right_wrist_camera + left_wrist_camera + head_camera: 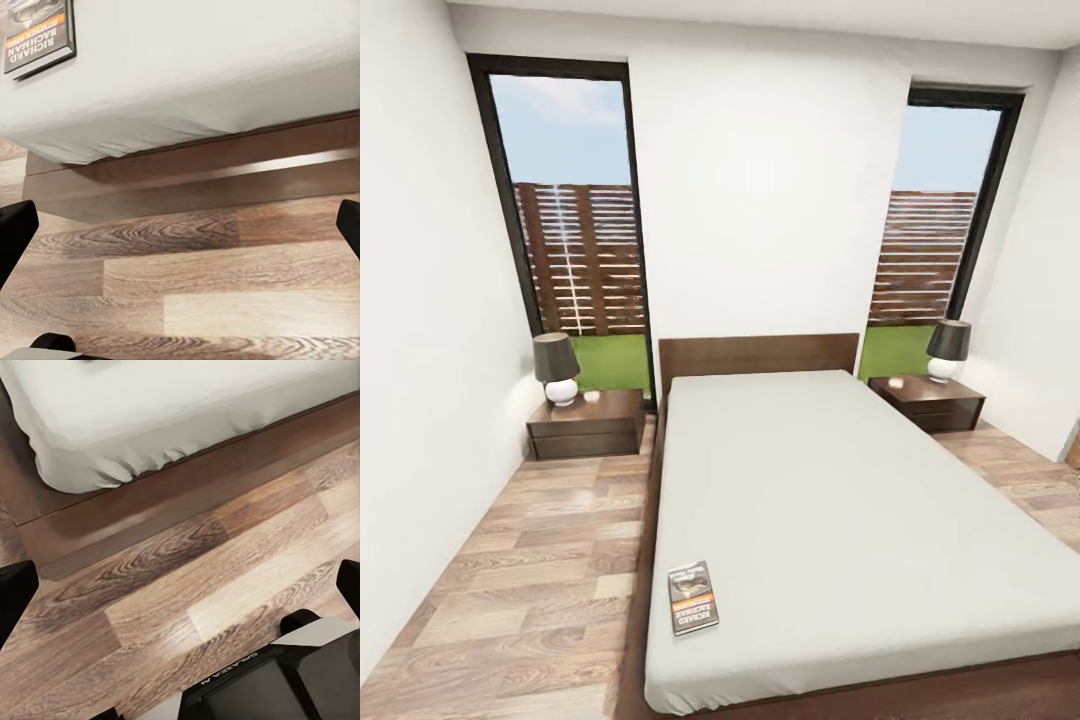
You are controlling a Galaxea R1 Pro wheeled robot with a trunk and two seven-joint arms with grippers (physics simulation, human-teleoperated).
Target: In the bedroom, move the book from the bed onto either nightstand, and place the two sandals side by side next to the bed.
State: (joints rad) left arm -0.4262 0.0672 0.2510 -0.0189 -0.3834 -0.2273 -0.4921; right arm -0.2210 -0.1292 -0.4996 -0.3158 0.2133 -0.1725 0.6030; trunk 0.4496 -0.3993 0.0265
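The book [693, 597] lies flat on the bed [840, 510], near the mattress's front left corner; its dark cover with the orange band [37, 34] is also in the right wrist view. A dark brown nightstand [587, 420] stands left of the headboard and another nightstand [927, 400] right of it. My left gripper [181, 591] hangs open over the plank floor in front of the bed frame [150, 521]. My right gripper [181, 229] is open too, above the floor below the mattress edge, holding nothing. The sandals are out of view.
Each nightstand carries a lamp [558, 368] [948, 350] and a small white object. Tall windows [575, 220] flank the headboard wall. White walls close in on both sides, leaving floor strips [520, 570] beside the bed. Part of my base [285, 682] shows in the left wrist view.
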